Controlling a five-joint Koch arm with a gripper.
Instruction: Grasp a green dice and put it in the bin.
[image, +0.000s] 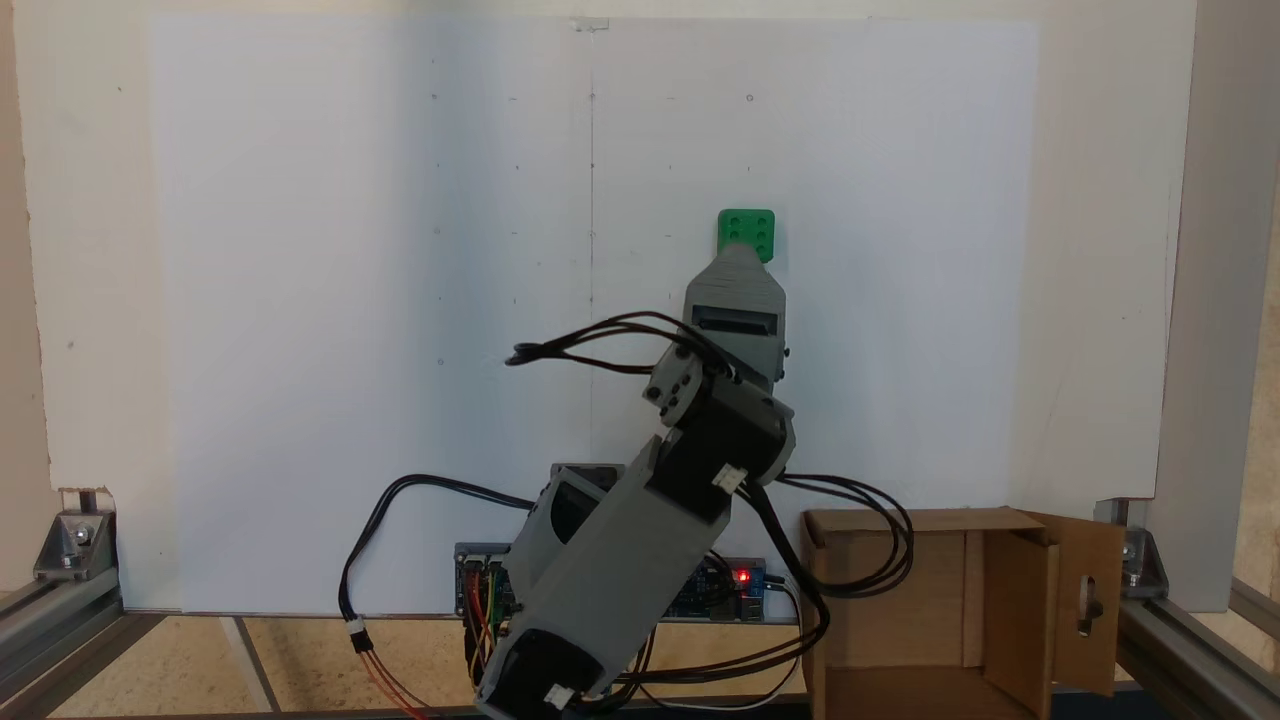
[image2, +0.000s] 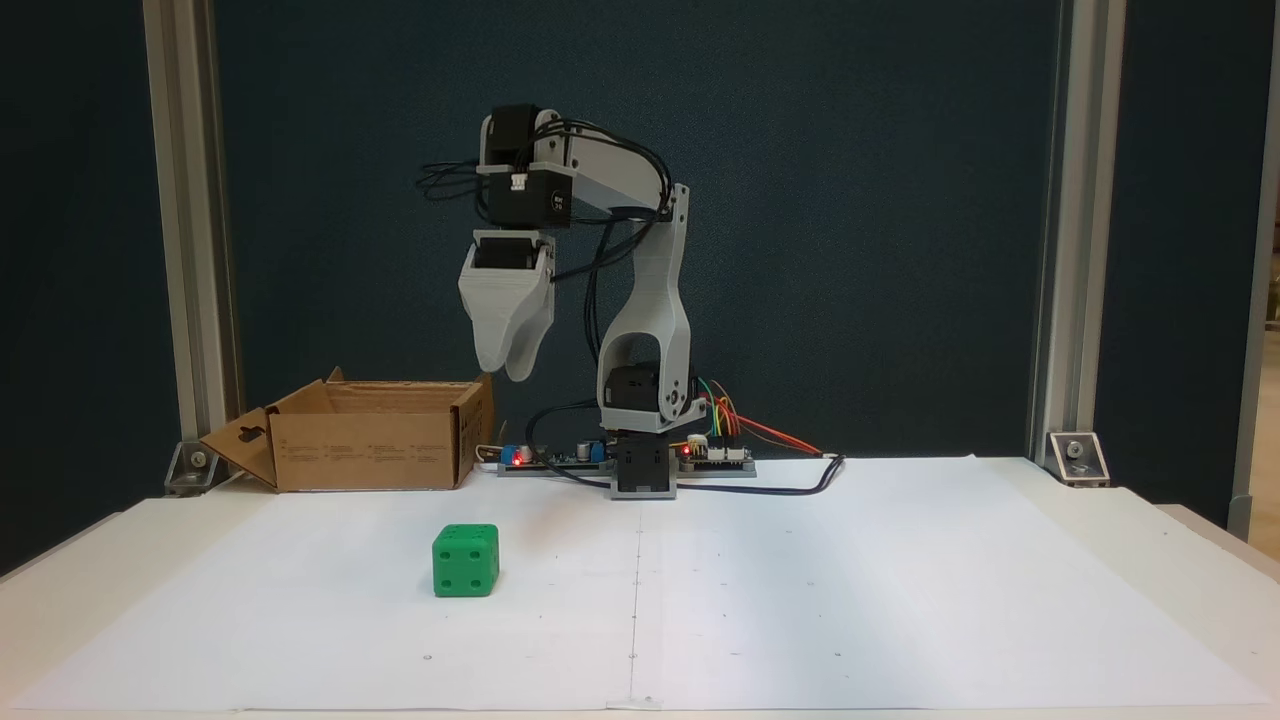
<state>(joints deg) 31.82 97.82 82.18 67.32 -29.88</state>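
Observation:
The green dice (image: 748, 230) (image2: 465, 561) rests on the white paper, well out from the arm's base. My gripper (image: 741, 258) (image2: 506, 368) hangs high above the table, pointing down, with its two grey jaws part open and nothing between them. In a fixed view from the front it hovers just right of the bin (image2: 370, 450) and well above and behind the dice. The bin (image: 880, 600) is an open brown cardboard box with flaps, one flap having a keyhole cut-out, standing beside the arm's base.
White paper (image2: 800, 600) covers the table. A circuit board (image2: 715, 455) with red lights and loose cables lies at the arm's base. Aluminium frame posts (image2: 1050, 250) stand at the table's back corners.

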